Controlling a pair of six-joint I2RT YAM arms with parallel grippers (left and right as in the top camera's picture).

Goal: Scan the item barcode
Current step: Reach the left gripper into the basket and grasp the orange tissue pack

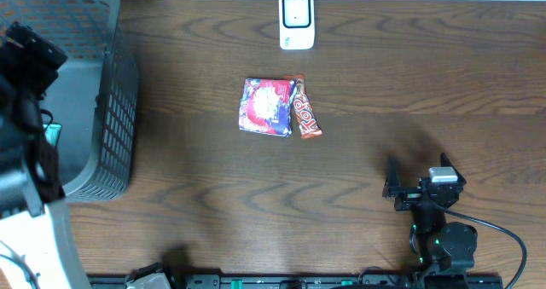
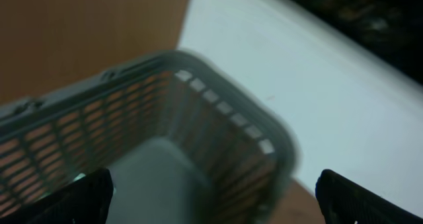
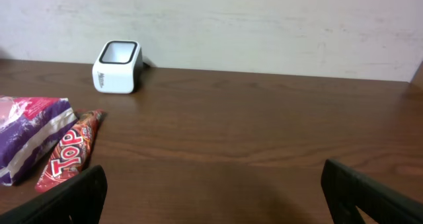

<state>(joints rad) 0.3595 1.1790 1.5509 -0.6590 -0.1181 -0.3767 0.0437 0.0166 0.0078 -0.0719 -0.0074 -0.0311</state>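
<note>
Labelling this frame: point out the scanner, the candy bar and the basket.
scanner [image 1: 297, 20], overhead view, top face.
candy bar [image 1: 305, 112], overhead view, wrapper middle.
basket [image 1: 119, 110], overhead view, right mesh wall.

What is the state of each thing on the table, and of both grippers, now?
Scanner: upright at the far edge, nothing over it.
Bag: lying flat, mid-table, not held.
Bar: lying flat against the bag's right side.
Basket: upright, at the left.
Left gripper: open, empty, over the basket.
Right gripper: open, empty, near the front edge.
</note>
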